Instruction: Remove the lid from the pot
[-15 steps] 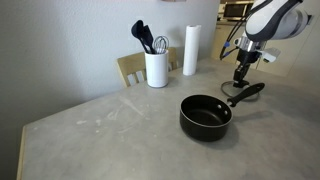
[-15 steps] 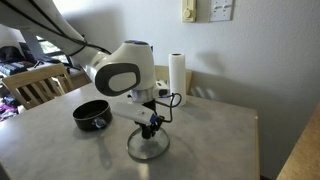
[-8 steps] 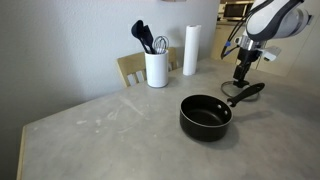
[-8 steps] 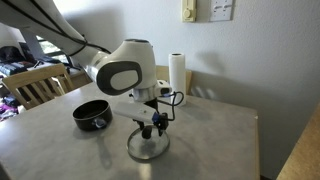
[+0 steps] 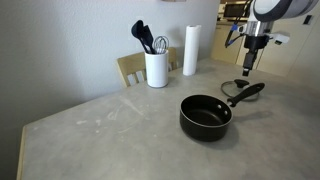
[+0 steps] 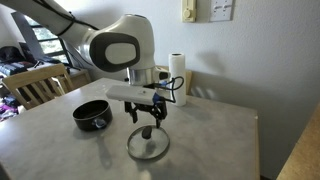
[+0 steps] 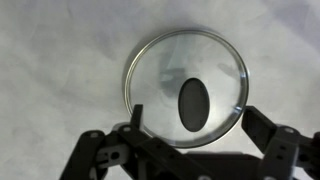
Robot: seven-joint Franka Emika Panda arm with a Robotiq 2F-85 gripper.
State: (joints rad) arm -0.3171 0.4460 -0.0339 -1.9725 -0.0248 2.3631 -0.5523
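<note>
The black pot [image 5: 205, 117] [image 6: 91, 114] stands uncovered on the table, its long handle [image 5: 250, 92] pointing away from it. The glass lid [image 6: 148, 146] [image 7: 160, 70] lies flat on the tabletop apart from the pot; in an exterior view the lid [image 5: 234, 88] shows beside the handle. Its black knob [image 7: 192, 104] faces up. My gripper [image 6: 149, 126] [image 5: 247, 65] [image 7: 200, 122] hangs open a little above the lid, one finger on each side of the knob and touching nothing.
A white utensil holder [image 5: 156, 68] and a paper towel roll [image 5: 190, 50] [image 6: 177, 72] stand at the back of the table. A wooden chair [image 5: 130, 68] [image 6: 40, 86] sits behind the table. The table edge [image 6: 250, 150] lies well away from the lid.
My gripper has gone from shut on the lid's knob to open and has risen straight up. The lid stays on the table where it was let go.
</note>
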